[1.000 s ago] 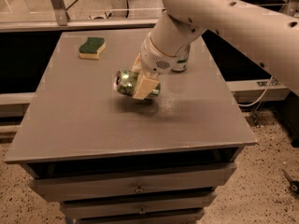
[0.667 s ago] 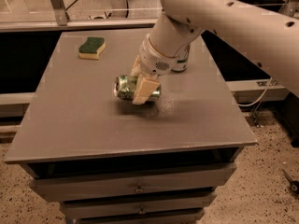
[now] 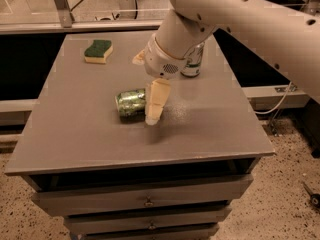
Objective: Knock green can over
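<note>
One green can (image 3: 131, 102) shifted, end effector (image 3: 149, 95) beside

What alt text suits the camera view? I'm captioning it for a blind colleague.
A green can lies on its side on a grey table, the robot's gripper at its right end, fingers open. A sponge sits at the far left; a paler can stands upright behind the arm.

The grey table (image 3: 75, 134) carries the green can (image 3: 131, 102) lying on its side near the middle, a green sponge (image 3: 98, 51) far left, and an upright pale can (image 3: 194, 63) farther back. The gripper (image 3: 156, 100) hangs just beside the fallen can's end.
</note>
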Robot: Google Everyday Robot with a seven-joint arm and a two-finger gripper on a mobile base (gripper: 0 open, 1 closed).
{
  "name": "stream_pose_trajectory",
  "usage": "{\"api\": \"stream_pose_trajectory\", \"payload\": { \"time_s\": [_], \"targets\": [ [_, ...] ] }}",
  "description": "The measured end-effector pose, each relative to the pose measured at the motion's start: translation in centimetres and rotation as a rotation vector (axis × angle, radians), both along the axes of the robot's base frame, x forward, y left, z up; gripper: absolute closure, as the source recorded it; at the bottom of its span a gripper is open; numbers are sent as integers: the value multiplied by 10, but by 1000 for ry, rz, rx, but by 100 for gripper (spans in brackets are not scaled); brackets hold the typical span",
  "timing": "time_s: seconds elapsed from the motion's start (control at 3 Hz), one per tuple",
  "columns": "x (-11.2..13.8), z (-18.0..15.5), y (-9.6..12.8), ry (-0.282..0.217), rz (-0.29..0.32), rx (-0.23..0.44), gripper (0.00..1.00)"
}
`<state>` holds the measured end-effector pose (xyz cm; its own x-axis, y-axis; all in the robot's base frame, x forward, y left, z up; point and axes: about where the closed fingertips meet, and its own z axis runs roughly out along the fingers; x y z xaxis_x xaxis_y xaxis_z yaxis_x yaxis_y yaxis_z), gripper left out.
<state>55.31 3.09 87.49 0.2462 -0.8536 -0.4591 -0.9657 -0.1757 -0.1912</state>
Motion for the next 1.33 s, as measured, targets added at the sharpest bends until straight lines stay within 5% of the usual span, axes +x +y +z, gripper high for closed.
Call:
{"api": "stream_pose_trajectory", "payload": {
  "time_s": [0.33, 0.67, 1.33],
  "targets": [
    [-3, 0, -9, 28, -9, 43, 0],
    [3, -4, -38, 53, -46, 163, 0],
    [14, 32, -146, -19, -171, 419, 0]
  ]
}}
